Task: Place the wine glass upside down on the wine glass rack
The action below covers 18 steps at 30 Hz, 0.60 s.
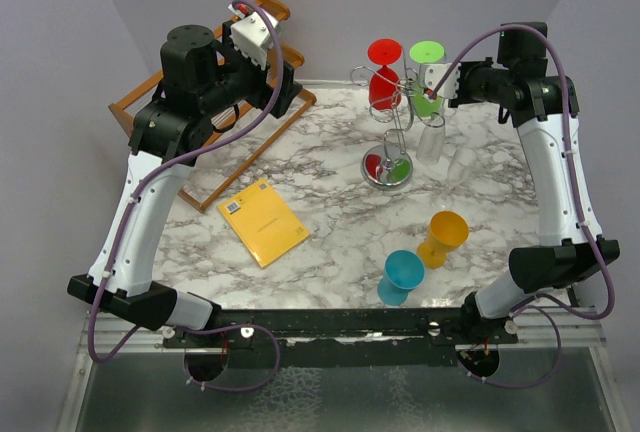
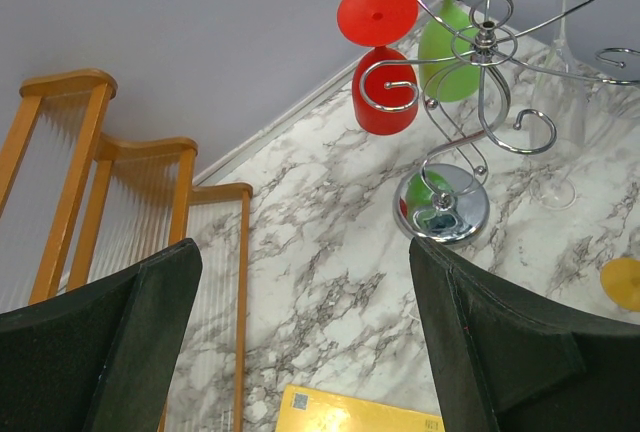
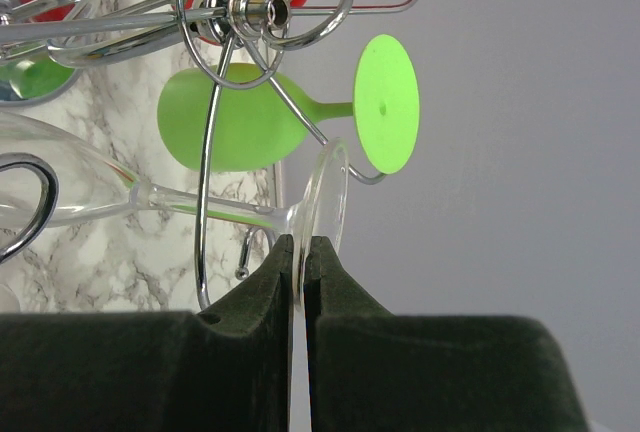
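The marble table (image 1: 330, 202) carries a slatted wooden rack (image 2: 145, 147) at the far left and the silver wine glass rack (image 1: 390, 167) at far centre.

The left gripper (image 2: 305, 252) hangs above the wooden rack with its fingers wide apart and nothing between them. The right gripper (image 3: 298, 247) is at the wire rack's right side, its fingers clamped together on the rim of the clear wine glass's foot.

A red glass (image 1: 384, 82) and a green glass (image 1: 425, 97) hang inverted from the scrolled arms. The clear wine glass (image 3: 150, 195) hangs bowl-down beside the green one, its stem running alongside a wire arm. Whether the foot bears on that arm cannot be told.

Assessment: the hanging step is in hand. The next move calls for confirming that the stem sits within the arm's slot, lowering until the foot rests on the wire, then releasing.
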Motion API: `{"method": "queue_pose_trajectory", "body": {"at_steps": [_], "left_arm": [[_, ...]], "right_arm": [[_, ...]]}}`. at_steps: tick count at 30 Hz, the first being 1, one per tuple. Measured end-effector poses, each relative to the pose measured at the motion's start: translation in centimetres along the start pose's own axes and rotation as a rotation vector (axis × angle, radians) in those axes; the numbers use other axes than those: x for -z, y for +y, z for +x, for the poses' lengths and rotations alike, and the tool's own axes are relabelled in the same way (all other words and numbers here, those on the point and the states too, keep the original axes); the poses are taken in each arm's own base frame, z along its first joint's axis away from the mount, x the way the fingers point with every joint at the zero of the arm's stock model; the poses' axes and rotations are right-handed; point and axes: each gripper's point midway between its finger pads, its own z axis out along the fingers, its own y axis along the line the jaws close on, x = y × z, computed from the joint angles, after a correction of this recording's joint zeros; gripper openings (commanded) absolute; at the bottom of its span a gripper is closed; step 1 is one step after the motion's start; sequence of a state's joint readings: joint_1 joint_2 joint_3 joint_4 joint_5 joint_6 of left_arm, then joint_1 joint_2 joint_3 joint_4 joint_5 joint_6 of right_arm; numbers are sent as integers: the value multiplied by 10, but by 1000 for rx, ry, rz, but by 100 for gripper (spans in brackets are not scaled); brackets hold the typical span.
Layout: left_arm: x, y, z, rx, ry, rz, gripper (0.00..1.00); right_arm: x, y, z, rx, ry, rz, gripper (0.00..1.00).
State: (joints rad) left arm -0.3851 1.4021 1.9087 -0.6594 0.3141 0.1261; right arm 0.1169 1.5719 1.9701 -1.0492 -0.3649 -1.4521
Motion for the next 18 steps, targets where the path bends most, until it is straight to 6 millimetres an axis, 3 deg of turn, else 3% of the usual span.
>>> {"method": "queue_pose_trajectory", "body": {"at_steps": [9, 18], "left_arm": [[0, 0, 0, 1, -1, 6, 88], [0, -2, 0, 1, -3, 14, 88]], "right_arm": [[21, 2, 3, -8, 54, 29, 1], [19, 16, 18, -60, 127, 10, 1]]}}
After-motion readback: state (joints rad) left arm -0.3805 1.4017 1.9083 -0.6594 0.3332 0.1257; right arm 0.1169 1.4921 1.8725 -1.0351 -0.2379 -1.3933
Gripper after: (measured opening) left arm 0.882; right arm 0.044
